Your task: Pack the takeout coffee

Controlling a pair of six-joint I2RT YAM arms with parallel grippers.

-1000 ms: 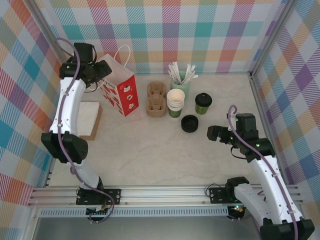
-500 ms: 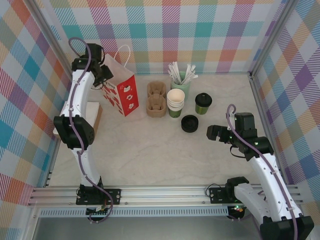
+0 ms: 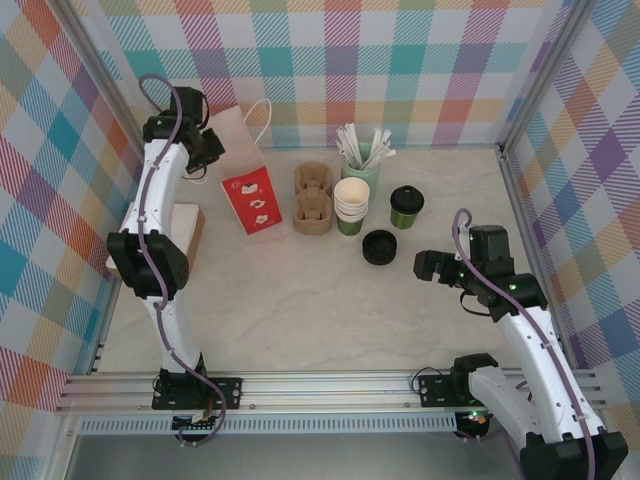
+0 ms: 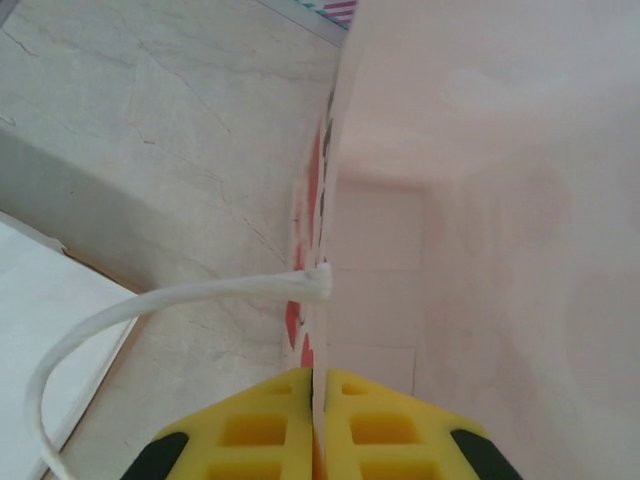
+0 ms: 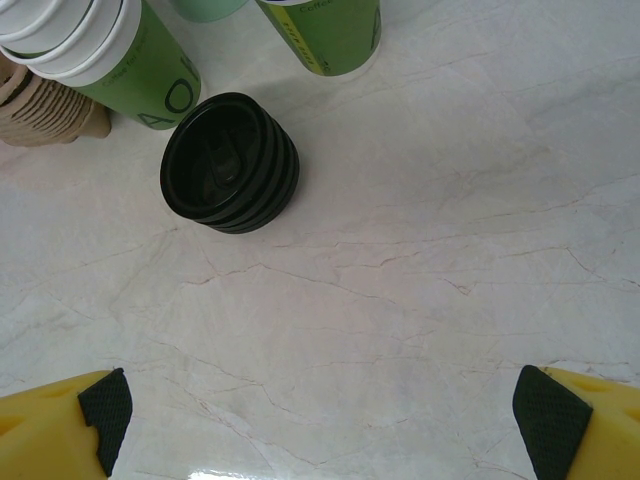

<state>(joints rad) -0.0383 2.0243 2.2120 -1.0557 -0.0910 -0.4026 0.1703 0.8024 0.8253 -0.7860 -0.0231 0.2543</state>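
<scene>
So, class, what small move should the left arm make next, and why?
Probably pull the paper bag open wider: the left gripper is shut on its rim, and the lidded green cup stands on the table, unpacked.

White-and-black arms (image 3: 150, 200), purple cables (image 3: 459, 225), yellow fingers (image 5: 45, 425), apparently black-padded.

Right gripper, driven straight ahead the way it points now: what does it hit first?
Probably the stack of black lids, sitting off-centre between the open jaws of the right gripper; the takeout coffee stands beyond it. The gripper's height is hard to judge.
</scene>
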